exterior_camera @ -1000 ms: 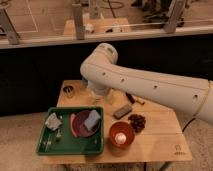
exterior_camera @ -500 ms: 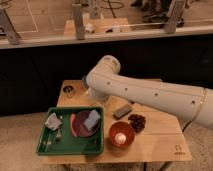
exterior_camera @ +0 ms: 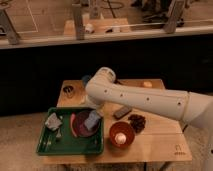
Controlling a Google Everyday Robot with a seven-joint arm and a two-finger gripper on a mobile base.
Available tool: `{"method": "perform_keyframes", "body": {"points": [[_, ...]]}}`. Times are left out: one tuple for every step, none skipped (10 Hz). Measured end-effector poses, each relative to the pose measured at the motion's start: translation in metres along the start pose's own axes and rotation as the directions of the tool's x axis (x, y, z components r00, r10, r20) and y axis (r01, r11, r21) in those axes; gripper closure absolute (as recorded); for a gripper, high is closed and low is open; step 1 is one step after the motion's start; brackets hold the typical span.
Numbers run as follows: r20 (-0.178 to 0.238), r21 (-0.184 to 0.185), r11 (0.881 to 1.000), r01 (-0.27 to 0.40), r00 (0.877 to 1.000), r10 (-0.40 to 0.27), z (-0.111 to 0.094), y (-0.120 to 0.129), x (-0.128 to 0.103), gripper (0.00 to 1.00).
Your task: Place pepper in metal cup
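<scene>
The pepper (exterior_camera: 73,121) is a slim red-orange strip lying in the green tray (exterior_camera: 50,147), against the left edge of a maroon plate (exterior_camera: 80,131). The metal cup (exterior_camera: 68,91) stands small and dark on the table's back left corner. My white arm reaches in from the right, its elbow over the table's back. My gripper (exterior_camera: 94,107) hangs open below it, just over the plate's far side and right of the pepper, holding nothing. A grey-blue block (exterior_camera: 92,120) sits on the plate under it.
A crumpled grey thing (exterior_camera: 52,121) lies in the tray's left part. An orange bowl (exterior_camera: 121,136) with a pale object stands right of the tray. Also on the table are a dark clump (exterior_camera: 136,122), a dark flat block (exterior_camera: 122,111) and a round orange fruit (exterior_camera: 146,84).
The arm has come down and forward toward the tray, bringing the gripper low over the plate. The objects have not moved.
</scene>
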Motion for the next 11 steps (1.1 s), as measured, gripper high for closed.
{"method": "perform_keyframes", "body": {"points": [[0.001, 0.001, 1.0, 0.0, 1.0, 0.0, 0.0, -0.001, -0.001, 0.2], [-0.007, 0.006, 1.0, 0.004, 1.0, -0.004, -0.002, -0.001, 0.0, 0.2], [-0.023, 0.013, 1.0, 0.015, 1.0, -0.015, -0.007, -0.007, 0.002, 0.2], [-0.03, 0.018, 0.999, 0.032, 0.999, -0.031, -0.008, -0.019, 0.002, 0.2], [-0.041, 0.021, 0.998, 0.051, 0.998, -0.05, -0.008, -0.031, 0.003, 0.2], [-0.047, 0.029, 0.996, 0.086, 0.995, -0.085, -0.005, -0.049, 0.006, 0.2], [-0.046, 0.044, 0.992, 0.116, 0.992, -0.114, -0.001, -0.063, 0.011, 0.2], [-0.038, 0.072, 0.987, 0.143, 0.989, -0.14, 0.008, -0.076, 0.016, 0.2], [-0.03, 0.095, 0.981, 0.169, 0.986, -0.166, 0.02, -0.086, 0.019, 0.2], [-0.024, 0.103, 0.977, 0.186, 0.983, -0.184, 0.028, -0.091, 0.018, 0.2], [-0.023, 0.104, 0.977, 0.188, 0.982, -0.186, 0.029, -0.092, 0.018, 0.2]]}}
